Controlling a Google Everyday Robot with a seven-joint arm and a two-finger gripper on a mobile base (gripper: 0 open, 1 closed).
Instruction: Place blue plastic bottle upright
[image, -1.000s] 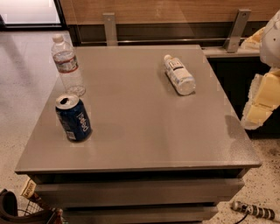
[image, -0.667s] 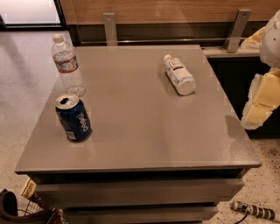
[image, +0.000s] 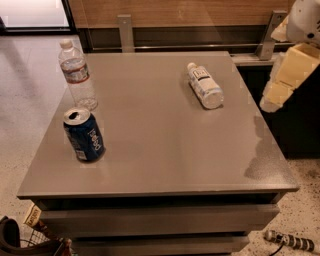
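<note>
The blue plastic bottle lies on its side on the far right part of the grey table, its white cap pointing to the far side and its white label with dark print facing up. Part of my arm, cream and white, hangs at the right edge of the view, beside the table and to the right of the bottle, apart from it. The gripper itself is in the picture.
A clear bottle with a red-and-white label stands upright at the far left. A blue Pepsi can stands opened at the near left. A wooden wall with metal posts runs behind the table. A basket sits on the floor at lower left.
</note>
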